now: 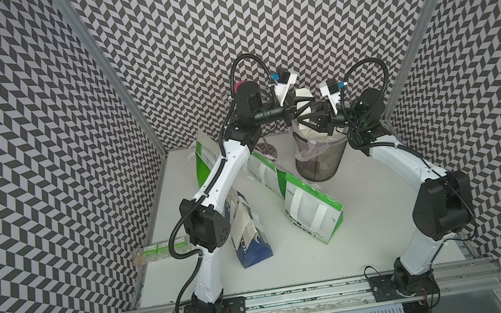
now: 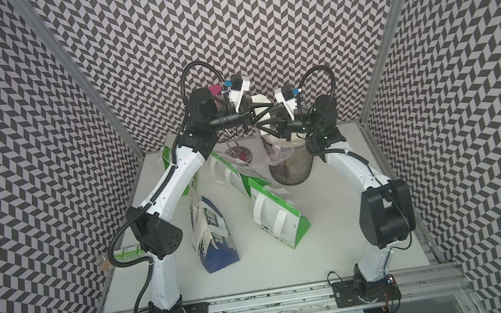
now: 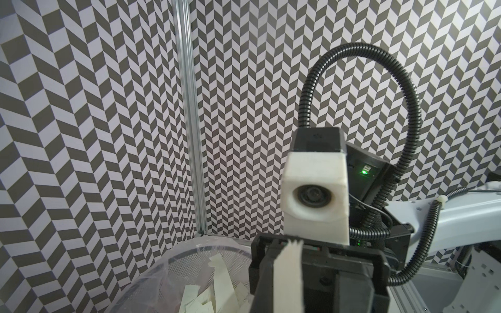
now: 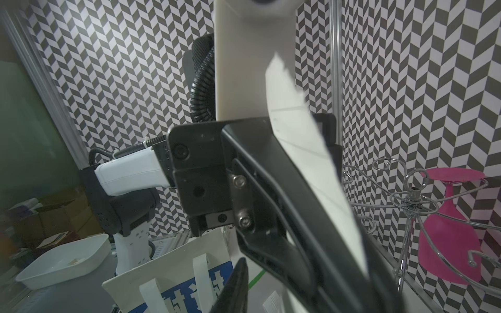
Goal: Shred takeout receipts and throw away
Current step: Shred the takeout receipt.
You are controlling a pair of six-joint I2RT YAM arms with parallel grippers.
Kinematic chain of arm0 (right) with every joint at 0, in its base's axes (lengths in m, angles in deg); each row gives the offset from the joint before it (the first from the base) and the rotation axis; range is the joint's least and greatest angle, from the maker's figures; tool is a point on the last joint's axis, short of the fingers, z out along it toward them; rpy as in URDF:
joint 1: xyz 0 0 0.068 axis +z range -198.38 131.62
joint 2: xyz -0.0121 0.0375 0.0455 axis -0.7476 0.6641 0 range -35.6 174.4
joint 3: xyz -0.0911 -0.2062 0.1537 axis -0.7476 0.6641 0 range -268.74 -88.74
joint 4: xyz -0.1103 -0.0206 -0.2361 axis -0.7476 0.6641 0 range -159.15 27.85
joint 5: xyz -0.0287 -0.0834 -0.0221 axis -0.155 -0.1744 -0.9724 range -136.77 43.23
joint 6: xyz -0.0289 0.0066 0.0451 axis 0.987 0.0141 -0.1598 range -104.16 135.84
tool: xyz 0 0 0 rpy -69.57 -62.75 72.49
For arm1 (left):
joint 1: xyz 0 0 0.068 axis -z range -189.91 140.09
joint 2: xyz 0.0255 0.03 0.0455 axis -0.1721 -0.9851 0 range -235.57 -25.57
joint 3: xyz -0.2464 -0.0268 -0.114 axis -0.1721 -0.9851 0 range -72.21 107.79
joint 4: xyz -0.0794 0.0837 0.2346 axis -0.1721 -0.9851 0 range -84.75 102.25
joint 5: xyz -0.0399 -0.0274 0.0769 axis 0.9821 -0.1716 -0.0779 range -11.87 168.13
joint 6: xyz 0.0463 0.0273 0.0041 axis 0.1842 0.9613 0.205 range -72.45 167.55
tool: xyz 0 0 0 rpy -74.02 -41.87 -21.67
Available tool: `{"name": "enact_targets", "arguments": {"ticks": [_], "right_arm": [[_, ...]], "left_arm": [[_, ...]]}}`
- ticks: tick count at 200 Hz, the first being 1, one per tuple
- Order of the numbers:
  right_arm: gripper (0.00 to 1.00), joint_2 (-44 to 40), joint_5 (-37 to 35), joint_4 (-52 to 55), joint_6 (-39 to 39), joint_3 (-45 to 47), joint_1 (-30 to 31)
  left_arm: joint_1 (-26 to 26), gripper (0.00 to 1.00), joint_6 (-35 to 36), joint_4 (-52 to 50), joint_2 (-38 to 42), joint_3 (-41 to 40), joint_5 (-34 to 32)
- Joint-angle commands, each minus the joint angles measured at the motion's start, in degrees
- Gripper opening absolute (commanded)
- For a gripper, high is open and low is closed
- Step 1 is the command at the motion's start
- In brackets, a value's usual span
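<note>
Two arms, the left arm [image 1: 221,175] and the right arm [image 1: 401,158], carry one gripper each: the left gripper [image 1: 307,105] and the right gripper [image 1: 308,121]. One receipt strip [image 4: 306,162] runs between them. There is one mesh bin [image 1: 320,160]; the torn pieces [image 3: 195,298] in it overlap too much to count.

Four bags are on the table [image 1: 371,230]. Three appear to be green-and-white bags: one upright at the far left [image 1: 200,158] and two lying in the centre [image 1: 265,172] [image 1: 314,211]. The fourth is one blue-and-cream bag [image 1: 252,248], nearer.

Three small green boxes [image 1: 163,247] sit at the left edge. One chrome rack [image 4: 412,195] holds one pink glass [image 4: 450,230].
</note>
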Motion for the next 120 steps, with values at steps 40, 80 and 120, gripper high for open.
{"name": "enact_targets", "arguments": {"ticks": [40, 80, 120], "right_arm": [[0.0, -1.19, -4.29, 6.24, 6.89, -3.68, 0.38], [0.0, -8.33, -27.35, 18.35, 23.15, -2.73, 1.83], [0.0, -13.87, -48.05, 18.58, 34.01, 1.22, 4.94]], "left_arm": [[0.37, 0.0, -0.89, -0.72, 1.27, -0.73, 1.33], [0.37, 0.0, 4.94, -8.52, 2.45, 0.36, -5.76], [0.28, 0.0, 7.8, -16.1, 1.43, 3.36, -13.95]]}}
